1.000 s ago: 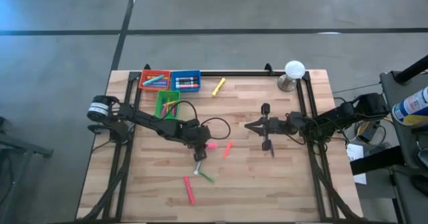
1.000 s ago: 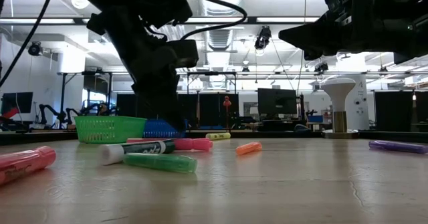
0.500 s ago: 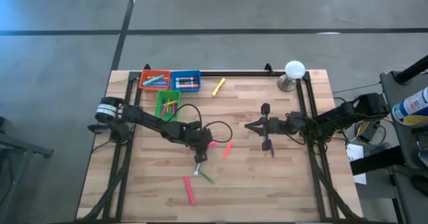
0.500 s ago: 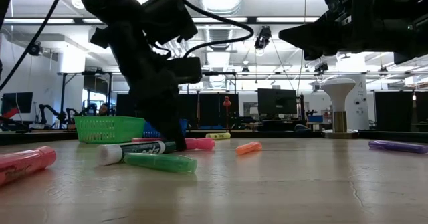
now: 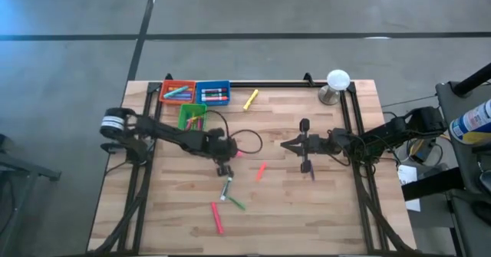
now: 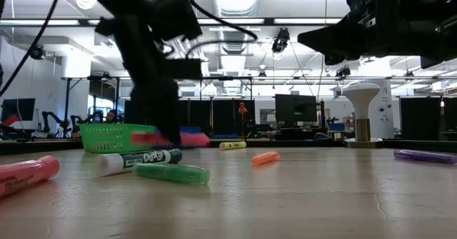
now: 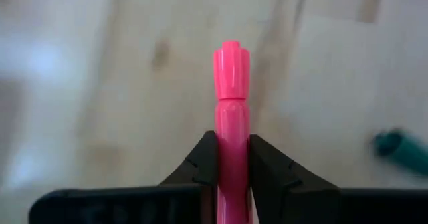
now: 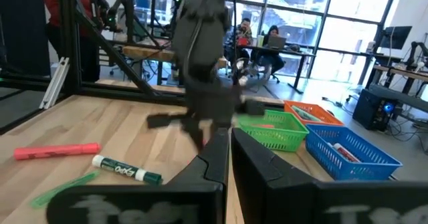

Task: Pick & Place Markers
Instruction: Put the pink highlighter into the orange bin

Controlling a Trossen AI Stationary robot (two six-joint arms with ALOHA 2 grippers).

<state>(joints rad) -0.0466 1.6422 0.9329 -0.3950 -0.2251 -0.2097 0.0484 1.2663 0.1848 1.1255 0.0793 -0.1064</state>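
My left gripper [image 7: 232,158] has its fingers clamped on a pink marker [image 7: 231,110], whose capped end sticks out ahead of the pads over the wood; from above I place that gripper [image 5: 225,151] near the table's middle, just off the green bin [image 5: 191,118]. In the low view the left arm is smeared and I can only make out a pink-red streak where the marker sits, so I cannot tell there how high it hangs. My right gripper [image 5: 290,144] waits off to the right of centre, fingers pressed together with nothing between them. The table [image 5: 337,211] is pale wood planks inside a black frame, standing on a grey concrete floor; a white-domed lamp [image 5: 336,82] stands at the far right corner. Beyond the table the low view shows a lab with monitors and ceiling lights, and the right wrist view catches people seated at desks far back. Loose on the wood lie a white-barrelled marker [image 5: 226,188] touching a green marker [image 5: 236,204], a red marker [image 5: 216,217] nearer the front edge, an orange marker [image 5: 261,170], a yellow marker [image 5: 250,100] and a purple marker [image 5: 311,172] partly under the right gripper. The red bin [image 5: 176,92], blue bin [image 5: 213,93] and green bin each hold several markers, too small to count
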